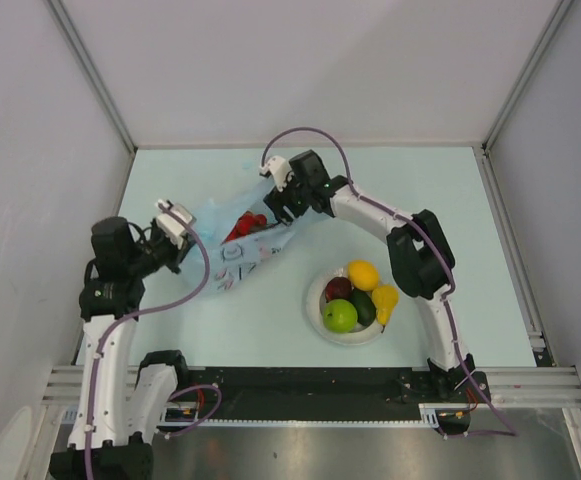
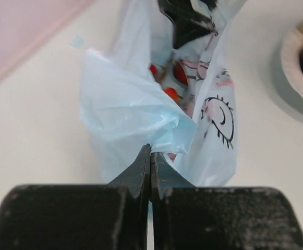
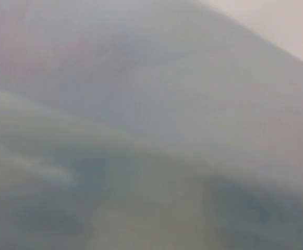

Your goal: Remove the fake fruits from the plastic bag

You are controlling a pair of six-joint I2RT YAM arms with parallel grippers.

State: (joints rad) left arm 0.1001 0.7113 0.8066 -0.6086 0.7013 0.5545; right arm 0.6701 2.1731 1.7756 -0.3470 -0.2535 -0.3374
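The left gripper [image 2: 150,152] fingers clench the flimsy, slippery plastic bag [image 2: 120,109] edge. The red tomatoes [image 2: 180,73] inside (light, knobbly) probably want a stem pinch. The right gripper [image 1: 273,207] fingers are open.

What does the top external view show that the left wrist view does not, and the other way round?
Only the top external view: the green apple, avocado and pear on the white plate. Only the left wrist view: the left gripper shut on the plastic bag at its edge, and an eye-like drawing shown clearly. Both: the bag, the red tomatoes inside it, and part of the plate.
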